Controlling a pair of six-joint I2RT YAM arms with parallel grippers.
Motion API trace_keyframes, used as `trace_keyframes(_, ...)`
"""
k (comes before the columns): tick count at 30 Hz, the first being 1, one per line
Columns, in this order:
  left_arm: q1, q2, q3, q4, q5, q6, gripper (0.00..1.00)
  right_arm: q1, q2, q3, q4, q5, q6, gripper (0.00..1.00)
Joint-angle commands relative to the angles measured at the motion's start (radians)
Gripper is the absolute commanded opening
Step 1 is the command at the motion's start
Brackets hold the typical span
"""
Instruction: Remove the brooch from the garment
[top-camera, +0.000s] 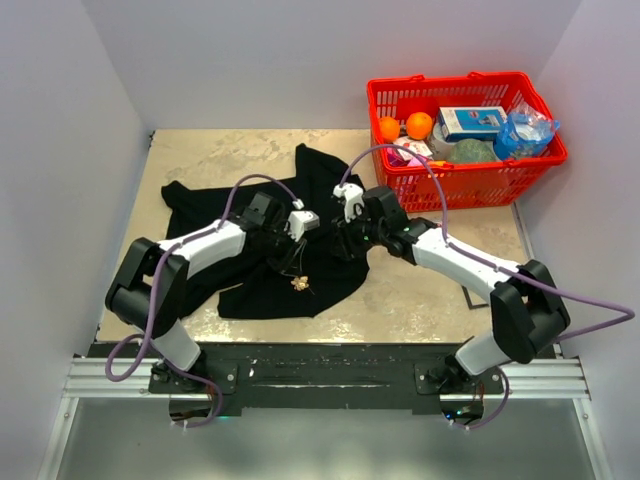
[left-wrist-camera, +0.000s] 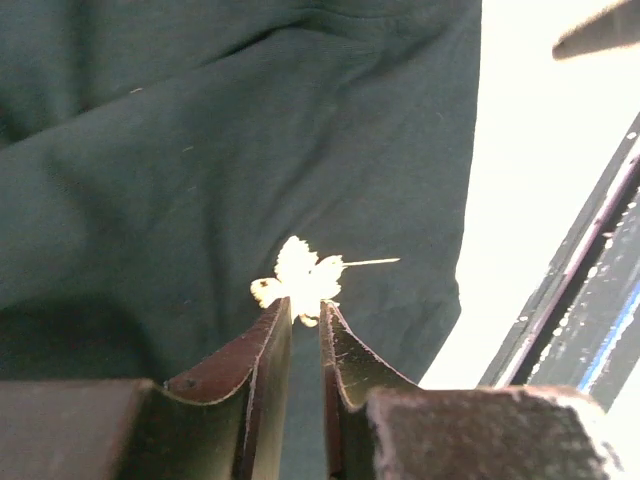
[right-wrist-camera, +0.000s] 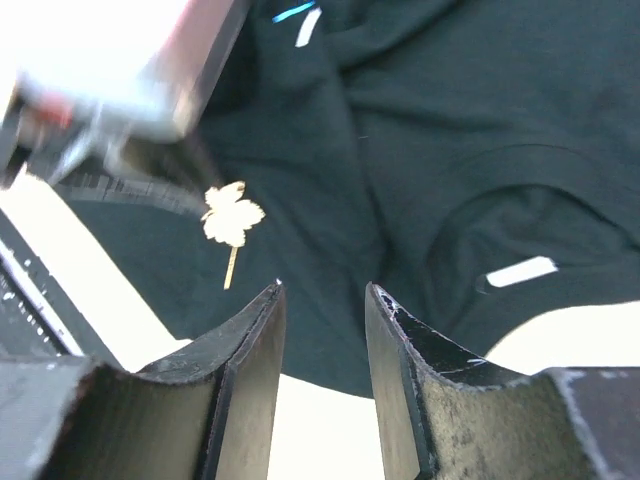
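Observation:
The garment (top-camera: 205, 205), a black T-shirt, lies crumpled on the table's middle left. The brooch (top-camera: 298, 284), a small gold leaf, sits by the shirt's near hem. In the left wrist view the brooch (left-wrist-camera: 300, 278) is right at my fingertips, its thin pin pointing right and bare over the cloth (left-wrist-camera: 200, 170). My left gripper (left-wrist-camera: 305, 312) is nearly closed, with the leaf's lower edge between its tips. My right gripper (right-wrist-camera: 322, 290) is open and empty above the shirt (right-wrist-camera: 470, 120), to the right of the brooch (right-wrist-camera: 232, 215). A white neck label (right-wrist-camera: 520, 271) shows there.
A red basket (top-camera: 470, 185) stands at the back right, holding two oranges (top-camera: 419, 124), a box and several other items. The table's black front rail (left-wrist-camera: 580, 280) runs along the near edge. Grey walls close in on the left, the back and the right.

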Motion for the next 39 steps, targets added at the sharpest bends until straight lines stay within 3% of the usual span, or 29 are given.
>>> trace_keyframes(1,-0.052,-0.035,-0.006,0.042,-0.120,0.018,0.24,-0.036,-0.067,0.050,-0.028,0.048,0.003,0.42)
trace_keyframes(10,-0.108,-0.007,-0.017,0.043,-0.261,0.030,0.22,-0.047,-0.116,0.017,-0.013,0.066,-0.006,0.43)
trace_keyframes(22,-0.151,0.052,-0.012,0.051,-0.314,0.022,0.24,-0.053,-0.112,0.017,0.006,0.069,-0.017,0.43)
trace_keyframes(28,-0.158,0.092,-0.006,0.054,-0.352,0.002,0.19,-0.055,-0.112,0.017,0.007,0.065,-0.023,0.43)
trace_keyframes(36,-0.159,0.154,0.018,0.042,-0.314,-0.004,0.00,-0.055,-0.104,0.003,0.013,0.039,-0.031,0.43)
trace_keyframes(39,-0.155,0.160,0.026,0.034,-0.276,-0.007,0.00,-0.056,-0.094,0.001,0.012,0.031,-0.032,0.43)
